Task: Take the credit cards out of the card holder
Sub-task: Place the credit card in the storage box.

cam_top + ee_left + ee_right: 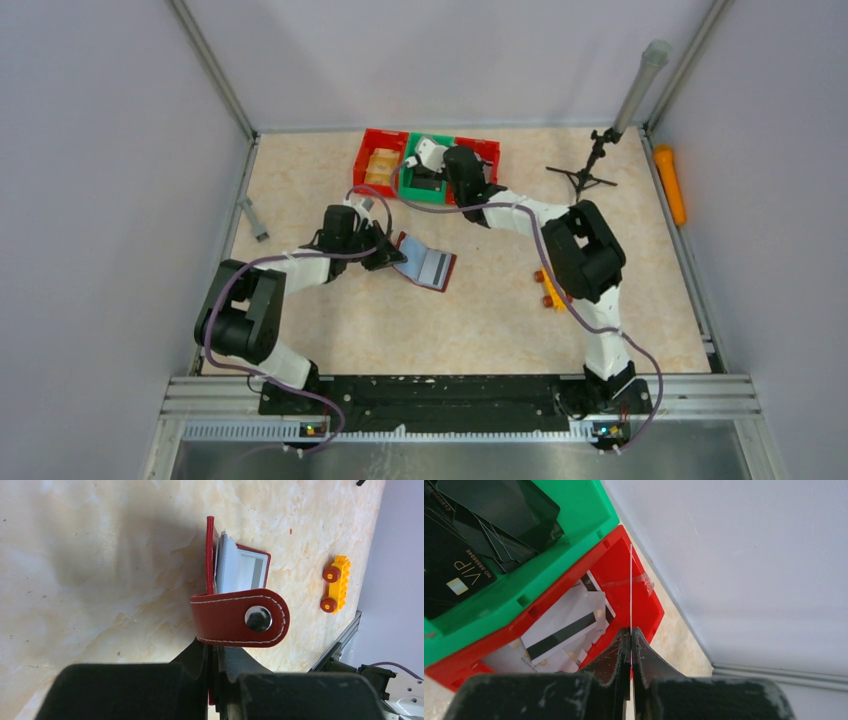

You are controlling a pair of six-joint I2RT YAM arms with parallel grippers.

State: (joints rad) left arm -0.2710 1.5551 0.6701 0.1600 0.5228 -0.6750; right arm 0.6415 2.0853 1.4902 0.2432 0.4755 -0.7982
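1. Closest to the overhead camera are the two arm bases. From them the left arm (262, 300) extends to the card holder (428, 264), which lies open on the table (480, 320), left of centre, with its striped inside facing up. The left gripper (388, 254) meets its left edge.
2. Further back, the right arm (585, 250) extends to the far row of bins: a red bin (378, 165), a green bin (420, 186) and a second red bin (486, 150). A yellow toy car (550, 290) lies near the arm's elbow.
3. From the left wrist, the left gripper's fingers (192, 655) are pressed onto one maroon leaf of the card holder, seen edge-on (no gap shows). Its strap (225, 620), with a metal snap, curls just ahead of them, and pale sleeves (232, 570) show beyond.
4. From the right wrist, the right gripper (630, 632) pinches a thin card (631, 590), seen edge-on, above the red bin of white striped cards (561, 630). The green bin beside it holds black cards (464, 570), one reading VIP.
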